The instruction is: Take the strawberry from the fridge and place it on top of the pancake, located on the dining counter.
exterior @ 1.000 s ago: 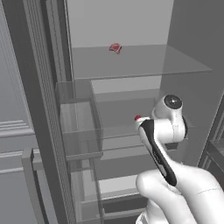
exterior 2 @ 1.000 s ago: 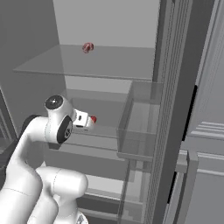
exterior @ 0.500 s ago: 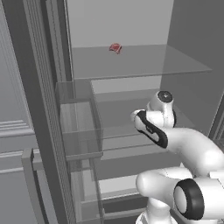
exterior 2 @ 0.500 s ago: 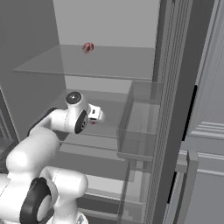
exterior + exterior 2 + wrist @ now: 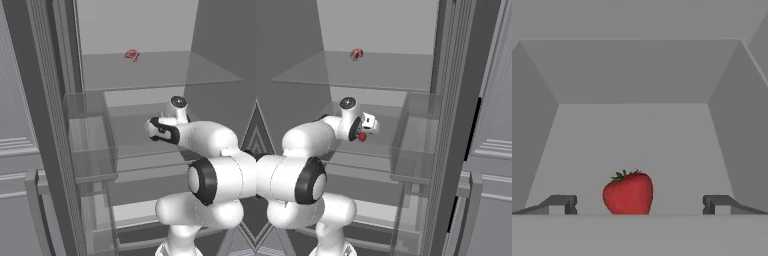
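The strawberry (image 5: 628, 193) sits on a pale shelf inside the open fridge (image 5: 150, 30), on its side with its green leaves toward the back. Seen from the hand, it lies between the two dark fingertips (image 5: 562, 204), a little closer to the one on the left of that picture, with clear space on both sides. The gripper (image 5: 639, 205) is spread wide and holds nothing.

From the right base view, the strawberry (image 5: 362, 136) shows as a small red spot just below the white hand, partly covered by the wrist. Whether the berry is actually level with the fingertips or slightly beyond them is hard to judge.

The arm (image 5: 210, 150) rises from below, bends at a dark-ringed elbow, and reaches forward and level into the middle shelf space, with the hand pointing steeply down toward the shelf. In the left base view the wrist hides the fingers.

On the glass shelf (image 5: 165, 70) above, well apart from the hand, rests a paler reddish lump (image 5: 132, 55). A clear door bin (image 5: 416, 145) hangs beside the shelves.
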### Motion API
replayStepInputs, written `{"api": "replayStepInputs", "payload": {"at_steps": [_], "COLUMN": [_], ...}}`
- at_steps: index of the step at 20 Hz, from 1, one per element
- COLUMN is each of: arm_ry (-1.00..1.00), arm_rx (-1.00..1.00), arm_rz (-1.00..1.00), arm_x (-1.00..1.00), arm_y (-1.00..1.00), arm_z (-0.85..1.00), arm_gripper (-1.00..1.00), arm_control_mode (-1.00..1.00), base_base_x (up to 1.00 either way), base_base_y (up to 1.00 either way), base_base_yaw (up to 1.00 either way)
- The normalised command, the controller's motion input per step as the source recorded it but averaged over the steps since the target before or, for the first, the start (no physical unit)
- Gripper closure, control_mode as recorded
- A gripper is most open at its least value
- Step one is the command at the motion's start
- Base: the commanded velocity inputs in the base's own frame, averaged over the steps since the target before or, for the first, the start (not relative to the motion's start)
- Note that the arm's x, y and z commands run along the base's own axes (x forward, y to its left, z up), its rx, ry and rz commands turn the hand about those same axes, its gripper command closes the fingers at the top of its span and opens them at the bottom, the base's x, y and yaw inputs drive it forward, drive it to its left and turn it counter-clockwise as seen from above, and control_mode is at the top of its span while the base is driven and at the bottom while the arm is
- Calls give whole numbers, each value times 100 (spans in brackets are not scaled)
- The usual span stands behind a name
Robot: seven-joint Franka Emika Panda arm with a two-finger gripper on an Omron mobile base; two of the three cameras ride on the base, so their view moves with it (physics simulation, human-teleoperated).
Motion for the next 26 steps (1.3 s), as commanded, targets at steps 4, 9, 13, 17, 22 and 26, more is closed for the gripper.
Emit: {"api": "replayStepInputs", "payload": {"at_steps": [4,9,13,17,22,26], "arm_ry": [0,0,0,0,13,13], "arm_rx": [0,0,0,0,0,0], "arm_rz": [0,0,0,0,0,0], "arm_x": [33,0,0,0,-2,0], "arm_y": [0,2,1,4,19,0], "arm_z": [-41,-29,-2,0,-5,0], "arm_gripper": [-100,-100,-100,-100,-100,-100], "arm_control_mode": [-100,-100,-100,-100,-100,-100], "base_base_x": [0,0,0,0,0,0], "base_base_y": [0,0,0,0,0,0], "base_base_yaw": [0,0,0,0,0,0]}}
